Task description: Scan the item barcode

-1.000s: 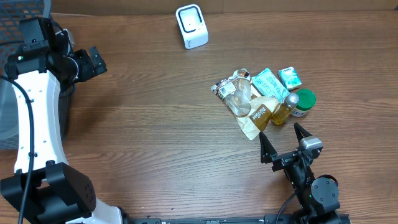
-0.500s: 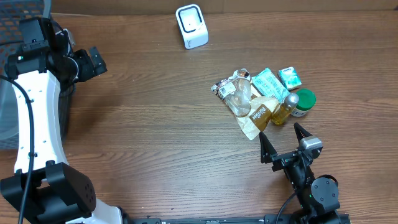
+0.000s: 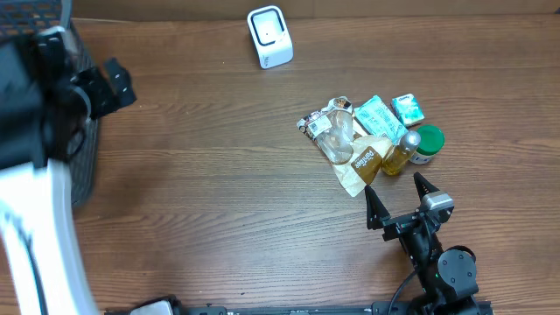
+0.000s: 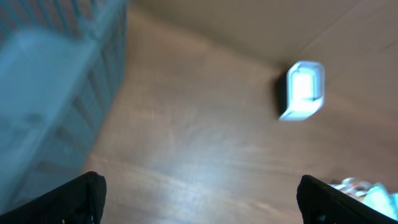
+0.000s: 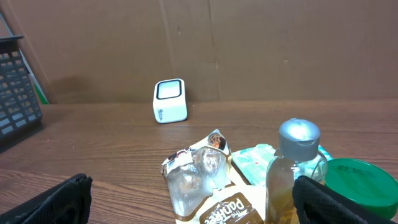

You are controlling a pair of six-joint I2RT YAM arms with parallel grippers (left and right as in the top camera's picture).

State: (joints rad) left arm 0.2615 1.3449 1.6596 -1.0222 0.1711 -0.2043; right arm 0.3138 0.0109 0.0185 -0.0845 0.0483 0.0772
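From above, the pile of items (image 3: 372, 136) lies on the counter (image 3: 219, 175) just ahead of the right gripper (image 3: 392, 185), which is spread wide and empty. The white scanner (image 3: 269, 37) stands at the far edge. In the left wrist view, the left gripper (image 4: 200, 182) is wide and empty beside a basket (image 4: 56, 93). In the right wrist view, a bottle (image 5: 292, 168) touches a green lid (image 5: 360, 183).

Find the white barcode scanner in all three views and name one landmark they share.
Overhead: the white barcode scanner sits at top centre.
Left wrist: the scanner is at upper right, blurred.
Right wrist: the scanner is left of centre, in the background.
Shared landmark: the mesh basket, at top left in the overhead view, a blurred mass at left in the left wrist view, and at the left edge in the right wrist view.
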